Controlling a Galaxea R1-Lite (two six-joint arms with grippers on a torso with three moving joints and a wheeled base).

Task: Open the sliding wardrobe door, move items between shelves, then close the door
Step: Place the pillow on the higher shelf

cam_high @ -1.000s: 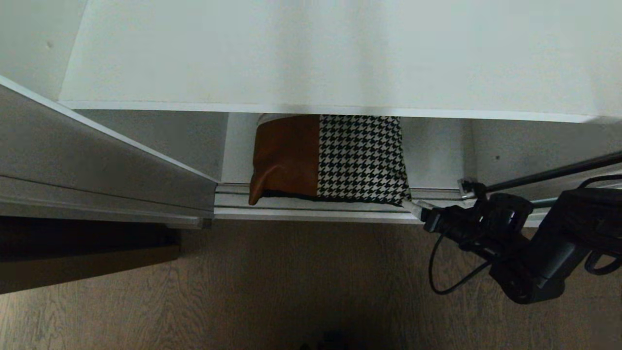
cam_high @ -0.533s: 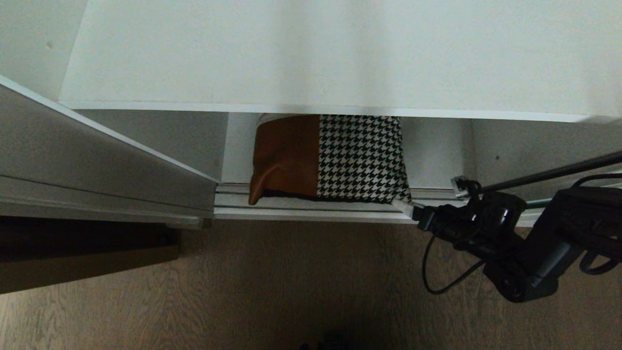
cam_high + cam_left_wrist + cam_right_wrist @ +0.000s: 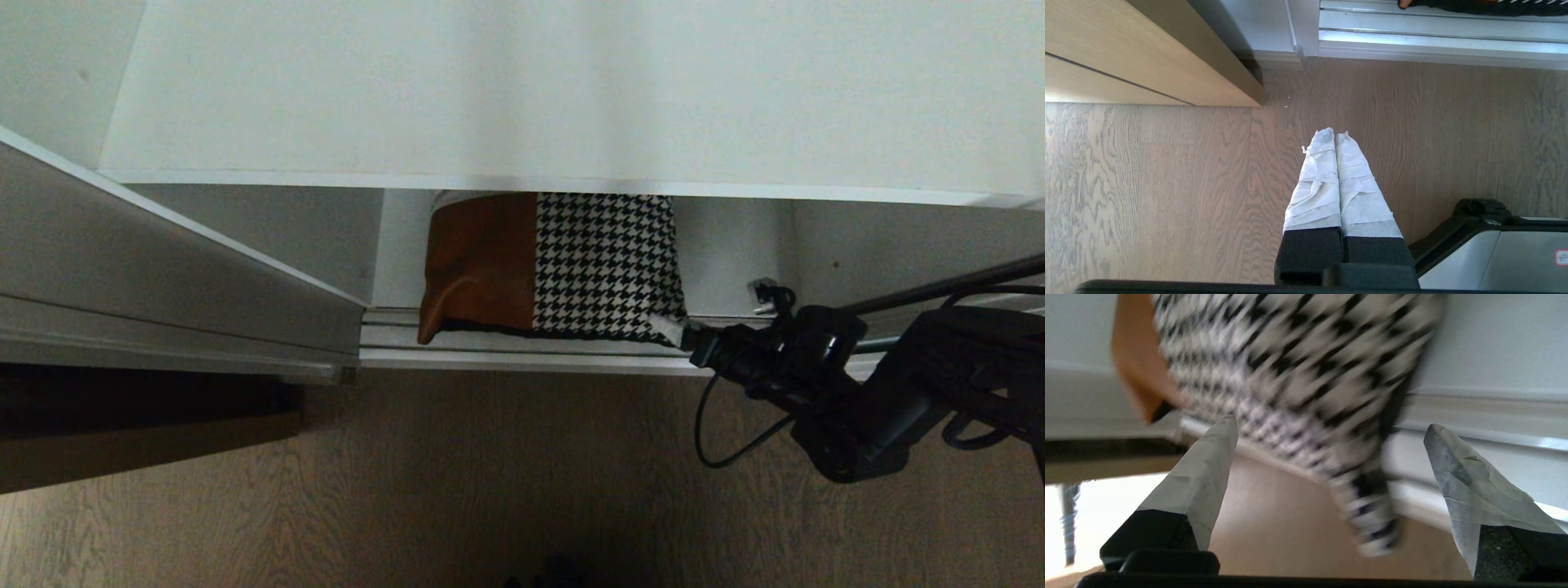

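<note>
The cushion (image 3: 555, 265), tan leather on its left half and houndstooth on its right, lies on the lower shelf (image 3: 731, 253) beneath the wide upper shelf (image 3: 522, 90). Its front edge overhangs the floor rail. My right gripper (image 3: 717, 310) is open at the cushion's front right corner. In the right wrist view that corner of the cushion (image 3: 1372, 522) pokes between the taped fingers of the right gripper (image 3: 1331, 424), touching neither. The sliding wardrobe door (image 3: 163, 269) stands slid to the left. My left gripper (image 3: 1335, 134) hangs shut and empty over the floor.
The silver floor rail (image 3: 506, 347) runs along the wardrobe's front. Wood floor (image 3: 490, 474) lies before it. A light wooden door (image 3: 1147, 53) stands left of the opening. A black cable (image 3: 718, 441) loops under my right wrist.
My right gripper has moved left and a little inward, from just off the cushion's front right corner to standing astride it. The cushion and the door have not moved.
</note>
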